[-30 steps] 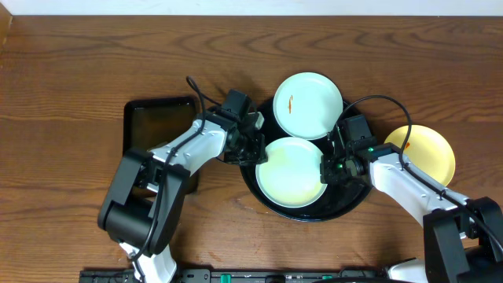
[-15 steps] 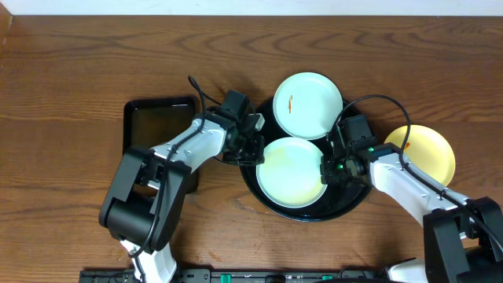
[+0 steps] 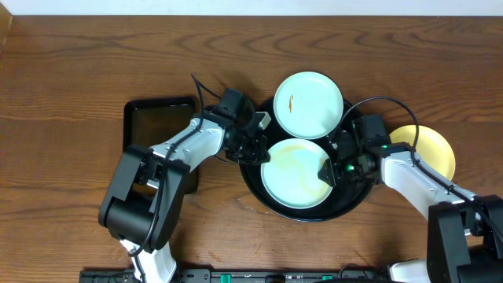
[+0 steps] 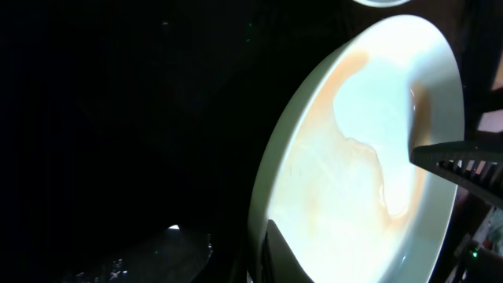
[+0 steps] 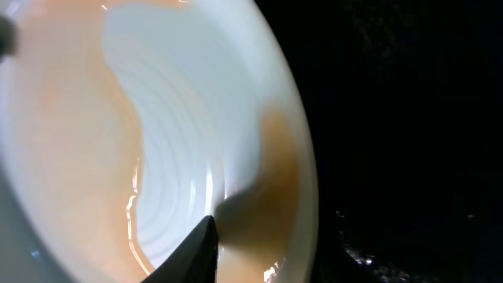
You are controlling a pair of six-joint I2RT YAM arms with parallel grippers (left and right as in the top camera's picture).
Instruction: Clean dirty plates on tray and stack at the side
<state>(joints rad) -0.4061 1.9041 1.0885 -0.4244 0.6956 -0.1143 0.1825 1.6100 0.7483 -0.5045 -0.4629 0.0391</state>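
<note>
Your left claw [image 3: 255, 148] is clamped on the left rim of the near mint plate [image 3: 295, 174]. In the left wrist view one dark fingertip [image 4: 275, 253] lies right against that rim, and the plate fills the right half of the frame, tilted. Your right claw [image 3: 328, 171] sits at the same plate's right rim, with a finger [image 5: 196, 251] reaching over the plate's edge. Its jaws are slightly apart.

The near mint plate lies inside the round tray [image 3: 354, 198], towards the tray's near left. A thin orange film covers much of its surface, and a paler patch shows in the middle.

The far mint plate [image 3: 310, 98] sits at the tray's far edge, overlapping the rim, and it carries a small orange-red smear [image 3: 291, 104] on its left part. It is just beside the near plate.

The yellow plate [image 3: 434, 153] rests on the bench [image 3: 78, 71] to the right of the round tray, partly hidden by your right arm.

A rectangular tray [image 3: 153, 126] lies on the bench to the left, beside your left arm.
</note>
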